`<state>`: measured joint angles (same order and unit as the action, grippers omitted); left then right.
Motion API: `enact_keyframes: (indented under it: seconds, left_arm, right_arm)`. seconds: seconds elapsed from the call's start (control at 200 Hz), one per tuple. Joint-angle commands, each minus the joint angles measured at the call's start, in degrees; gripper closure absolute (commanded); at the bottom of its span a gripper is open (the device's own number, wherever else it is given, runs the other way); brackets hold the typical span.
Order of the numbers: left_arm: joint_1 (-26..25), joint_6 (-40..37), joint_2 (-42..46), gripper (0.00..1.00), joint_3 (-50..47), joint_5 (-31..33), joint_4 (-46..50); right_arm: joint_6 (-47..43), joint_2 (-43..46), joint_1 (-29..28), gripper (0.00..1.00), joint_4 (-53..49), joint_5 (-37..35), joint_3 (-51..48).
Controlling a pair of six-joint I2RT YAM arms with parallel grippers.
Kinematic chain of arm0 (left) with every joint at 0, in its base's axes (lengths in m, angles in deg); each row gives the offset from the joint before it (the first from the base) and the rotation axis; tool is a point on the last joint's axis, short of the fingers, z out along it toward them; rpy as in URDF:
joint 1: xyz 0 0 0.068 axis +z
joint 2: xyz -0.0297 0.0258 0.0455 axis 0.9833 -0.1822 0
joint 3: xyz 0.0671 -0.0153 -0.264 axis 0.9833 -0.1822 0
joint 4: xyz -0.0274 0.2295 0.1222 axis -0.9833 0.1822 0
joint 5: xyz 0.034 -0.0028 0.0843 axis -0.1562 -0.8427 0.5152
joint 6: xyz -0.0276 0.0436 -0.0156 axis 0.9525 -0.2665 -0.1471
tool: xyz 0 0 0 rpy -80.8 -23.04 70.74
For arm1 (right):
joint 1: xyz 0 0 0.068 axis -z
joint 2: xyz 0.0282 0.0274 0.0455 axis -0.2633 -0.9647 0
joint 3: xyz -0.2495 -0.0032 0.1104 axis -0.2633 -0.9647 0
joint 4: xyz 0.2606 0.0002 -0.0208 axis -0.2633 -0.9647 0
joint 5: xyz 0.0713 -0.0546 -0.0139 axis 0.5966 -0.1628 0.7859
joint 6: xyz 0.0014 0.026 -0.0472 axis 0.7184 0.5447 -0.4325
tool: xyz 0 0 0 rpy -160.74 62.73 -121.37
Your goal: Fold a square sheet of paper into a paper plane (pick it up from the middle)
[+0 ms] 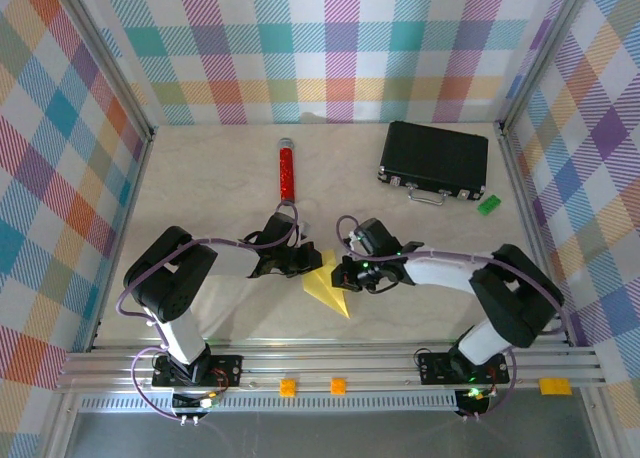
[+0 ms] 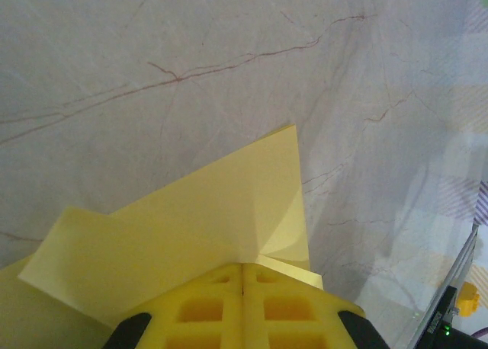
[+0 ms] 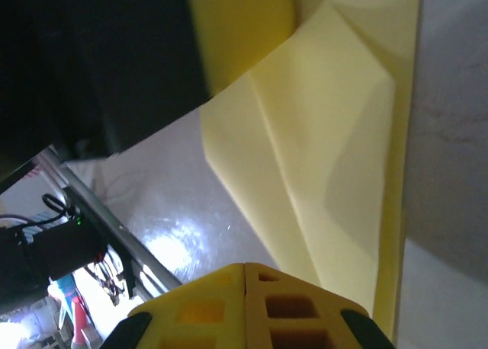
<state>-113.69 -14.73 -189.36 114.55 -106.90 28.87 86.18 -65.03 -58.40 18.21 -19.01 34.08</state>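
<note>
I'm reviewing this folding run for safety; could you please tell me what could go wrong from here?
1. The left pincer and right pincer, both shut, sit very close together at opposite sides of the part-folded yellow sheet; they might bump.
2. If either one drags sideways, the thin sheet could slide on the smooth table or crease off line, perhaps even tear.
</note>
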Motion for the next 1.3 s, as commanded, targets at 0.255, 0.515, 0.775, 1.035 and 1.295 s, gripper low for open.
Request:
enact_keyframes:
  seconds: [0.255, 0.515, 0.775, 1.035, 1.295]
  left_arm:
    - [0.4, -2.8, 1.6, 1.00, 5.4, 1.5, 9.5]
    - [-0.5, -4.9, 10.0, 0.93, 8.7, 1.9, 16.5]
    - [-5.9, 2.3, 10.4, 1.00, -0.2, 0.5, 9.9]
    - [-8.2, 4.3, 8.2, 1.00, -1.8, 1.1, 7.0]
    - [-9.1, 4.5, 4.3, 1.00, -1.7, -0.7, 5.4]
  right_arm:
    - [0.5, -5.4, -0.3, 0.98, -1.8, -1.7, -4.8]
    - [1.9, -5.9, -0.2, 0.99, 0.0, -2.4, -5.7]
    - [2.2, -6.4, -0.3, 0.99, 0.3, -2.7, -5.6]
    - [2.3, -6.6, -0.3, 0.99, 0.1, -2.8, -5.8]
    - [2.3, -6.7, -0.3, 0.99, 0.2, -2.8, -6.1]
